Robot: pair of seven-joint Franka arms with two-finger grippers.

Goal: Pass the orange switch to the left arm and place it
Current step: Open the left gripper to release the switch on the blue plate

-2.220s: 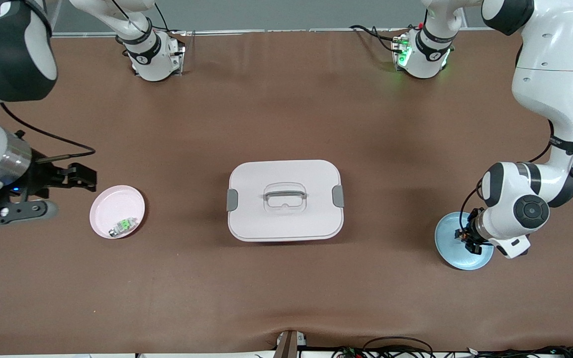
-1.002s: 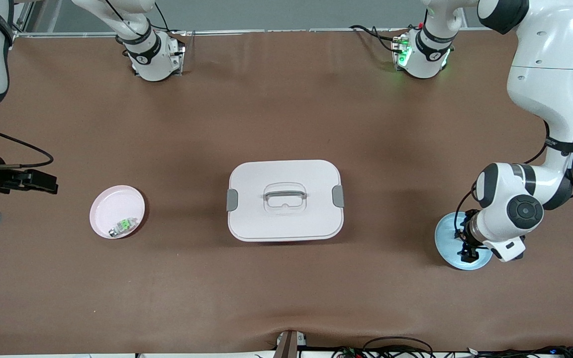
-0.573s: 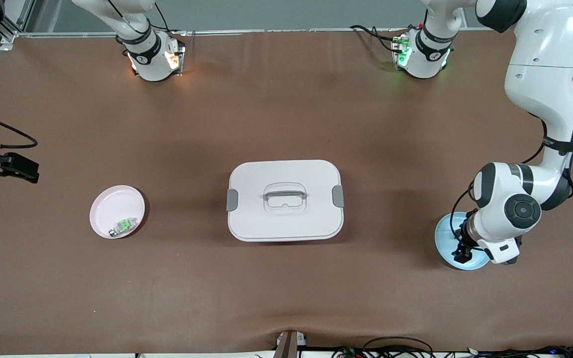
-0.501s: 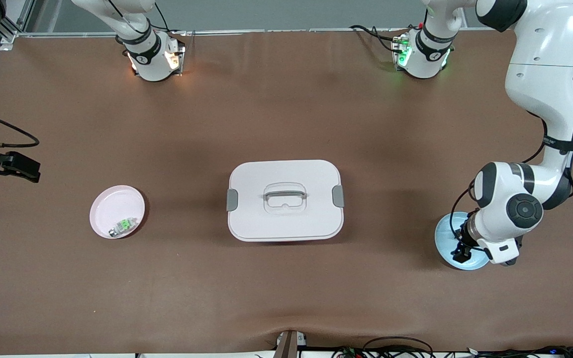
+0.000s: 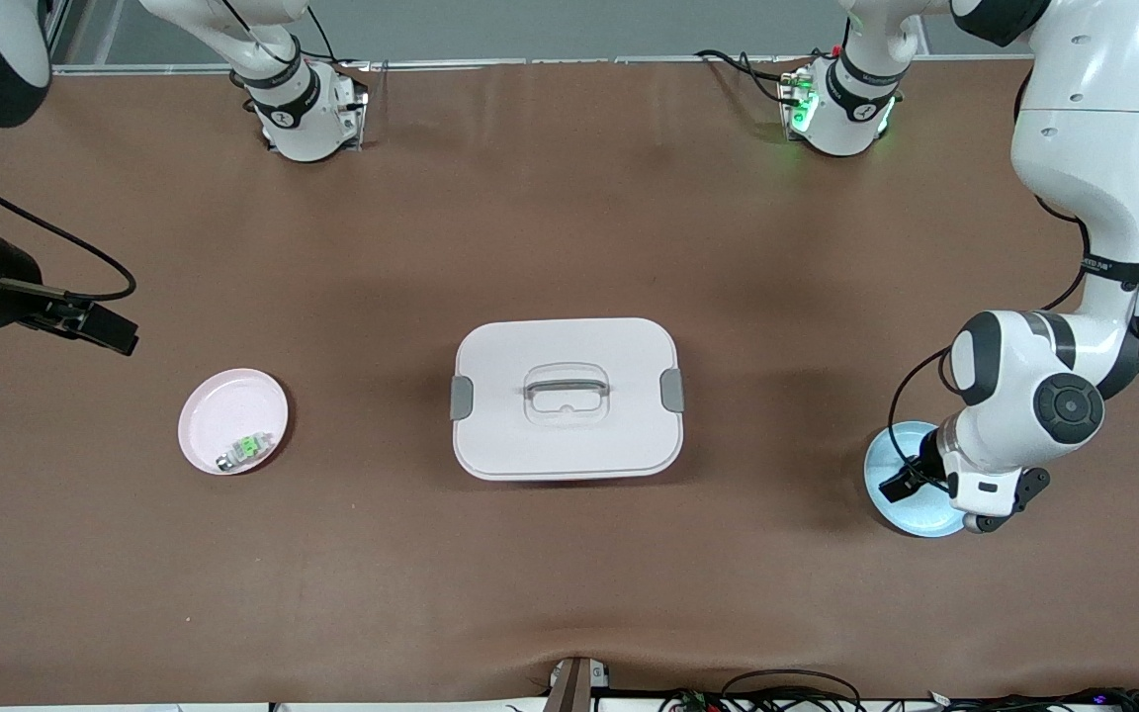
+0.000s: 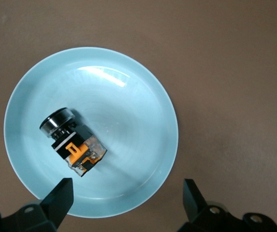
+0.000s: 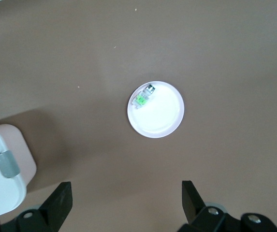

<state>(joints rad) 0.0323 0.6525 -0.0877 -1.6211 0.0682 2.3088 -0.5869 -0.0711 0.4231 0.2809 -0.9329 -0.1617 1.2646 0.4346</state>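
The orange switch [image 6: 73,142], black with an orange tab, lies on its side in the light blue plate [image 6: 128,96]. My left gripper [image 6: 127,203] is open about a hand's width above that plate, beside the switch and not touching it. In the front view the left gripper [image 5: 925,487] hangs over the blue plate [image 5: 891,465] and the arm hides the switch. My right gripper [image 7: 126,203] is open and empty, high over the table at the right arm's end. The white box [image 5: 567,398] stands shut in the middle of the table.
A pink plate [image 5: 214,405] with a small green-and-silver part [image 5: 243,450] sits toward the right arm's end; it also shows in the right wrist view [image 7: 162,116]. A corner of the box [image 7: 3,169] shows there too. Cables lie at the table's front edge.
My right hand pulled away from the pink plate toward the table's end, then came a little way back. My left wrist turned over the blue plate and its gripper opened wide.
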